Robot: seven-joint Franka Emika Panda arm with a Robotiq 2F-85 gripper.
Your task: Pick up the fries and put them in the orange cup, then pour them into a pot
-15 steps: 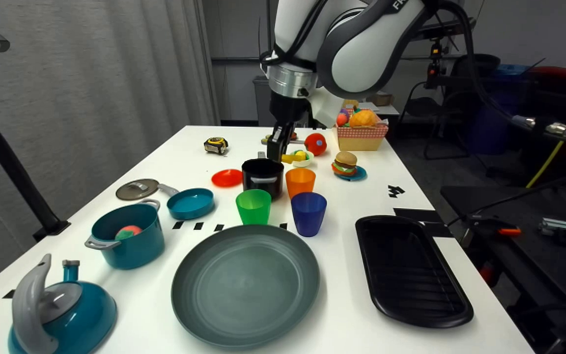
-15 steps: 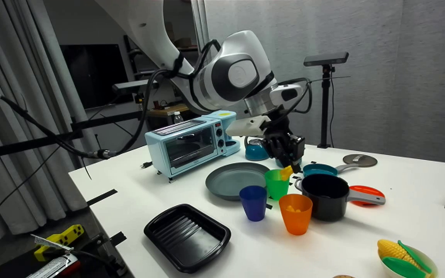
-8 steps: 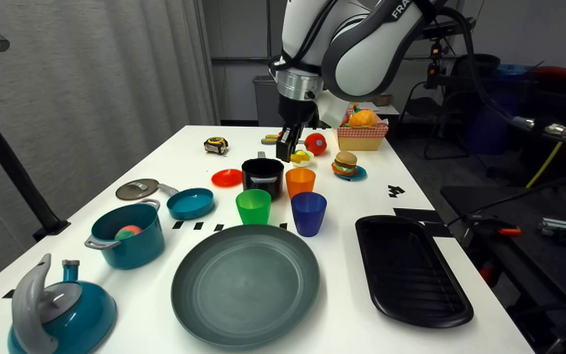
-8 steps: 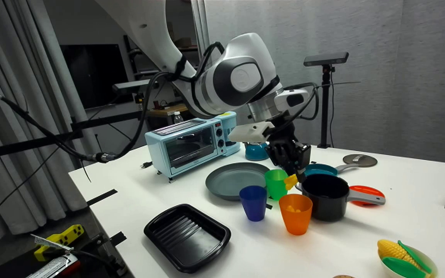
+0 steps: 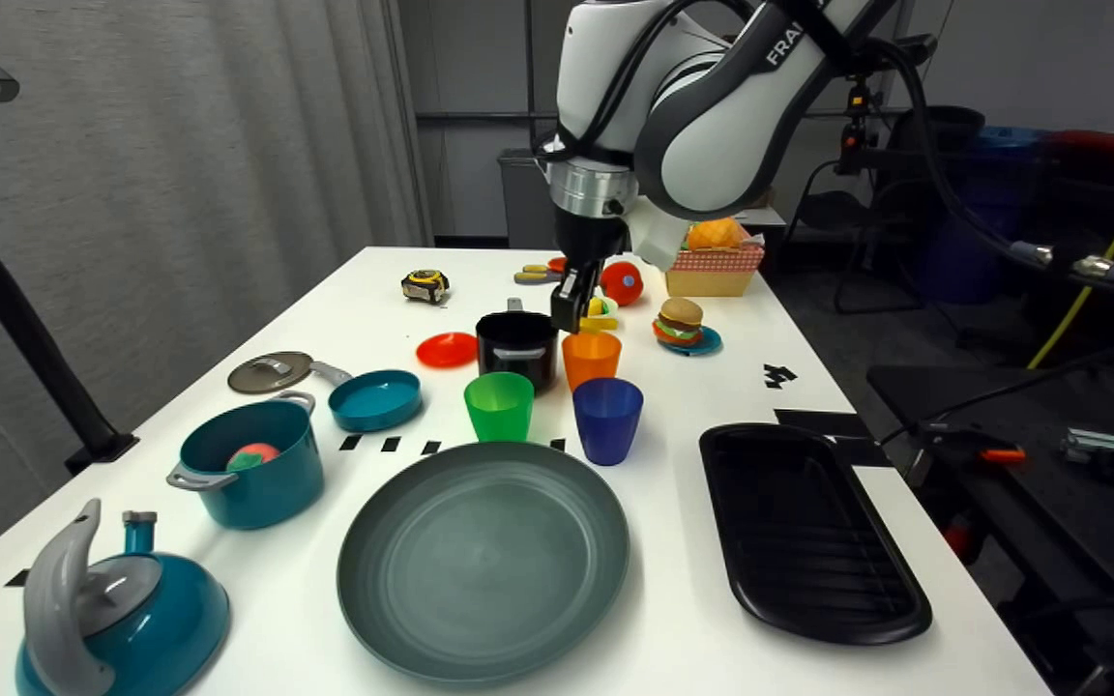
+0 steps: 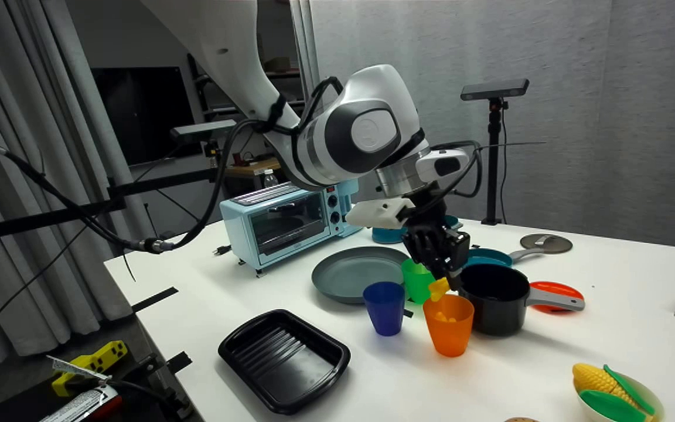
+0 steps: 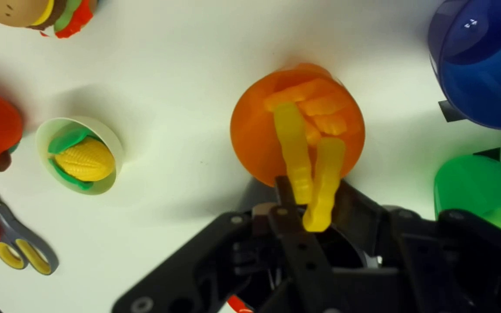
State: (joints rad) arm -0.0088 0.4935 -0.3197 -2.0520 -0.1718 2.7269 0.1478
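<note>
Fingers pinch two fries above the orange cup, white table between its rim and corn

The jaws are closed on two yellow fries, their free ends over the orange cup, which contains further fries. Nearest the visible edge of the desk lie scissors; farther in stands a bowl holding corn.
</note>
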